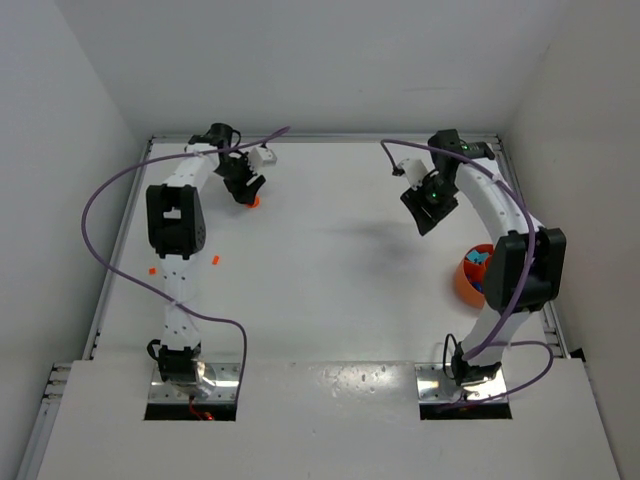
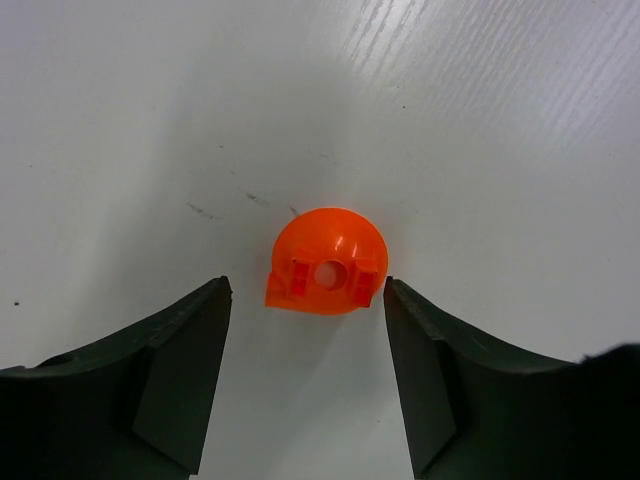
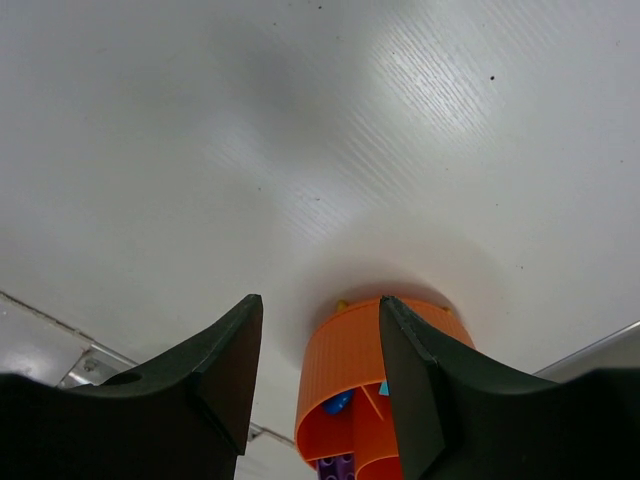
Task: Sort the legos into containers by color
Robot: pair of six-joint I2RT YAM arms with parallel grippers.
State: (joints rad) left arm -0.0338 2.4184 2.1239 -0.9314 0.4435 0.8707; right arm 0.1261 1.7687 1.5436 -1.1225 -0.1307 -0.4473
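While the left gripper [image 2: 306,286] straddled the orange brick [image 2: 328,262] with jaws apart, pickup looked underway; next move needed a centred squeeze. Meanwhile the right gripper [image 3: 320,301] hung open, empty.

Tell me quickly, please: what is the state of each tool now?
Left tool: open, either side of the orange piece, not gripping it.
Right tool: open, holding nothing.

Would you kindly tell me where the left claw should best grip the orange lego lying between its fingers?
Grip the orange lego across its short straight flanks near the flat edge, coming straight down. Its far end is rounded and would likely slip; the open left claw straddles those flanks.
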